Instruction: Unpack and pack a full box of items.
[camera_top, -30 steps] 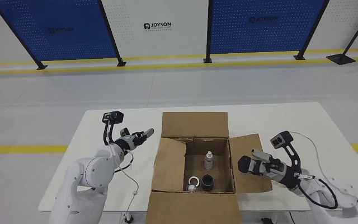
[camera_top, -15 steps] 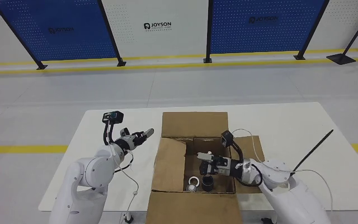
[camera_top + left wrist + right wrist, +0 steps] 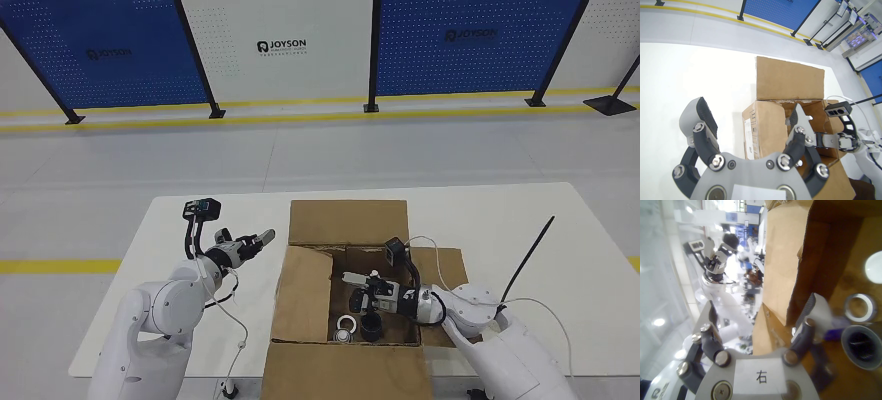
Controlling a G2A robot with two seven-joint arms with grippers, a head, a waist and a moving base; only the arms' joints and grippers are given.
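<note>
An open cardboard box (image 3: 348,220) stands mid-table with its flaps spread. On its floor lie a black cylinder (image 3: 371,326) and a silver ring (image 3: 346,324). My right gripper (image 3: 354,298) is down inside the box, just above them, open and holding nothing. From the right wrist the ring (image 3: 860,308), the hollow black cylinder (image 3: 861,346) and a white round object (image 3: 874,267) lie beside one finger (image 3: 814,308). My left gripper (image 3: 262,240) hovers over the table left of the box, open (image 3: 751,115) and holding nothing, facing the box's side (image 3: 764,128).
The white table (image 3: 200,215) has bare room left and right of the box. The box's right flap (image 3: 445,265) lies under my right arm. Blue barrier panels (image 3: 110,45) stand far behind on the floor.
My right arm swung from beside the box's right flap over it and down into the box. The left arm has kept still.
</note>
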